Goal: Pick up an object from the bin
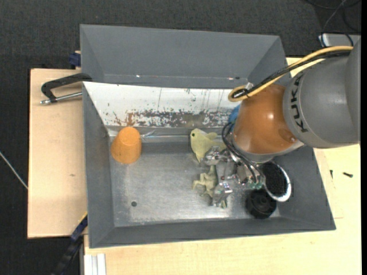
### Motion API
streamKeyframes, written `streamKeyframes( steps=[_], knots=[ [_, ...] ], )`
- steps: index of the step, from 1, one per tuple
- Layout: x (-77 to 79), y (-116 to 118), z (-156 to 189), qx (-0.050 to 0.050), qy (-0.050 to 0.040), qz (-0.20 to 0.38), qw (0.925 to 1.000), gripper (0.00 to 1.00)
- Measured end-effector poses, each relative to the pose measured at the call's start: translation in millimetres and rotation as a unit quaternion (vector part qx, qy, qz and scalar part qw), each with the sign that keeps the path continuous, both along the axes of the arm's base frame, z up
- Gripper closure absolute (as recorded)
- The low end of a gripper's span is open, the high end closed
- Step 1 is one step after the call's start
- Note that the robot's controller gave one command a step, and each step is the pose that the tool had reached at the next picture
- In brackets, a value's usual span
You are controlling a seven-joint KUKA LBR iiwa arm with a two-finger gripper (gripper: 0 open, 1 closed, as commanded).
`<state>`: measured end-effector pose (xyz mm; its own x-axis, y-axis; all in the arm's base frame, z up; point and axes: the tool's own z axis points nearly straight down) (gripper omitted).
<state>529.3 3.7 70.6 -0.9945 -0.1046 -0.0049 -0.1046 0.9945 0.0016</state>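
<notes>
Orange-capped arm (pixel 264 125) hangs at centre-right, its gripper (pixel 222 182) down over a pale yellow crumpled thing (pixel 202 144); whether it is spread or pinching, I cannot tell.

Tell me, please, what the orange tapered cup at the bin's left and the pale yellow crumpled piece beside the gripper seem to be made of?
Orange tapered cup: probably plastic, matte; even colour, smooth moulded shape. Pale yellow crumpled piece beside the gripper: likely soft rubber or cloth; limp folds, dull surface.
</notes>
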Motion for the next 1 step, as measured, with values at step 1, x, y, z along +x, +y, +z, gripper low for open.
streamKeyframes(
  steps=[1],
  knots=[
    [2.0, 2.5, 4.5, 0.0, -0.0045, 0.002, 1.0, 1.0]
  ],
)
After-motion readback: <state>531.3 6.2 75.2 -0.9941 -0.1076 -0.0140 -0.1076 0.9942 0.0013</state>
